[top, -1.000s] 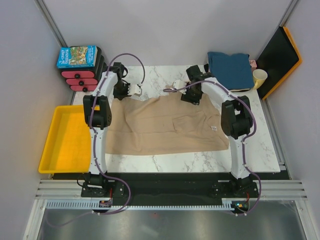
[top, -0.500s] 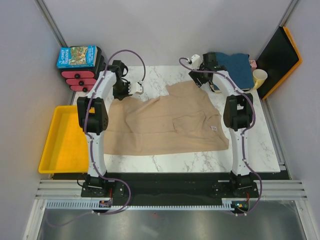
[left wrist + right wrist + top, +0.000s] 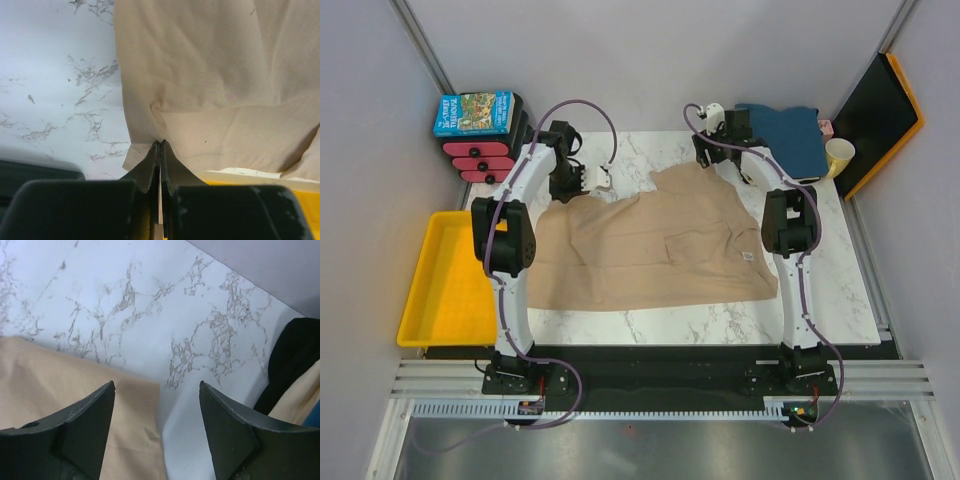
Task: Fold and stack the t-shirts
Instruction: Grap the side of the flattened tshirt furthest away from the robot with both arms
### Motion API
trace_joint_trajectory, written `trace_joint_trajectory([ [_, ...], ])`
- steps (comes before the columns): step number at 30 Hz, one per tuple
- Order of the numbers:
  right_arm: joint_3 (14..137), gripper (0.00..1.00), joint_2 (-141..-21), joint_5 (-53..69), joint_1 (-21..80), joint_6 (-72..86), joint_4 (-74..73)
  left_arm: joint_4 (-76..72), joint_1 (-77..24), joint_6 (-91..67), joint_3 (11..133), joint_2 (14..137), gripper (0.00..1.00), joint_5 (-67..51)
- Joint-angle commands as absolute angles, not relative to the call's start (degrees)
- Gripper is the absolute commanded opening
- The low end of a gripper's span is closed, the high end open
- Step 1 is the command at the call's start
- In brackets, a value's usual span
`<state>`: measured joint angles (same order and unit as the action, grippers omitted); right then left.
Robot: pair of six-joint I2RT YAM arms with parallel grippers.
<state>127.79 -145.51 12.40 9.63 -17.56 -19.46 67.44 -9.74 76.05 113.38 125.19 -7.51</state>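
Observation:
A large tan t-shirt point(image 3: 650, 245) with a small white label point(image 3: 747, 256) lies spread on the marble table. My left gripper point(image 3: 592, 180) is at its far left edge, and the left wrist view shows the gripper point(image 3: 160, 143) shut on a hem fold of the tan t-shirt point(image 3: 220, 75). My right gripper point(image 3: 706, 150) hovers open over the far right corner. In the right wrist view that gripper point(image 3: 157, 385) has nothing between its fingers and the tan t-shirt point(image 3: 60, 375) lies flat below. A folded teal-blue t-shirt point(image 3: 785, 138) sits at the back right, with dark cloth point(image 3: 295, 350) under it.
A yellow tray point(image 3: 450, 275) sits off the table's left edge. A blue picture box point(image 3: 475, 112) on red-and-black items stands at the back left. A pale yellow cup point(image 3: 839, 155) and a black-and-orange board point(image 3: 880, 115) are at the back right.
My right gripper moved back and turned, staying open. My left gripper rose a little, still shut on the hem.

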Motion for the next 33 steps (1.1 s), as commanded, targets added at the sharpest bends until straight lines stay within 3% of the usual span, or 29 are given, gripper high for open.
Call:
trace_joint_trajectory([
  [1,129.2,0.78,-146.8,22.8,8.4,-12.8,-16.5,68.6,-10.0,73.6,113.6,122.0,0.02,-6.1],
  [9,128.4,0.81,-148.4,38.9,7.1,-3.4,-15.4,70.0,-10.3,73.3,116.4,123.2,0.02,-4.2],
  [23,129.7,0.81,-145.8,32.3,4.6,0.5,-11.9,71.0,-11.2,72.6,117.8,124.3,0.02,-2.7],
  [33,126.9,0.80,-147.8,40.6,3.5,-0.1,-13.8,72.1,-12.0,72.5,119.3,124.9,0.02,-2.0],
])
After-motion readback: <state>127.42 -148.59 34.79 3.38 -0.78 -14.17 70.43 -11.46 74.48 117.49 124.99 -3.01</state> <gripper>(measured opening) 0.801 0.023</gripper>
